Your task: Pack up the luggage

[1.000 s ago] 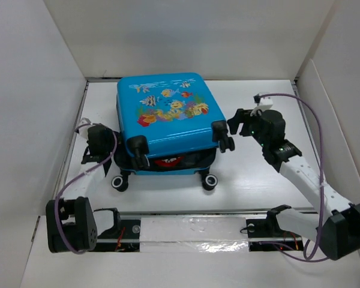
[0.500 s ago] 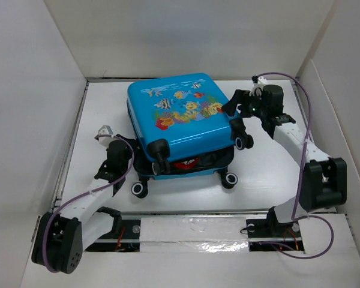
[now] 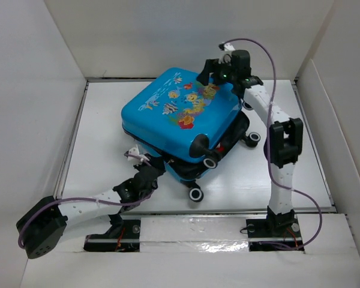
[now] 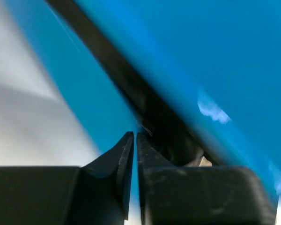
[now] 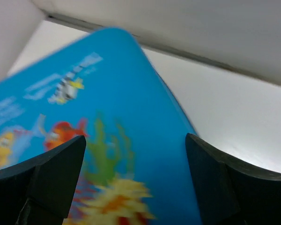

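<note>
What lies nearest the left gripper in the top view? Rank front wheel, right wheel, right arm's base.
1. Front wheel, just right of the left gripper.
2. Right wheel, farther right.
3. Right arm's base, far right, near edge.

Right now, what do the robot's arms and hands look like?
The left arm and right arm both have white links and chunky black joint housings, and each trails a looping purple cable. The left hand and right hand have matte black, wedge-shaped fingers. A small green light glows at the right wrist.
</note>
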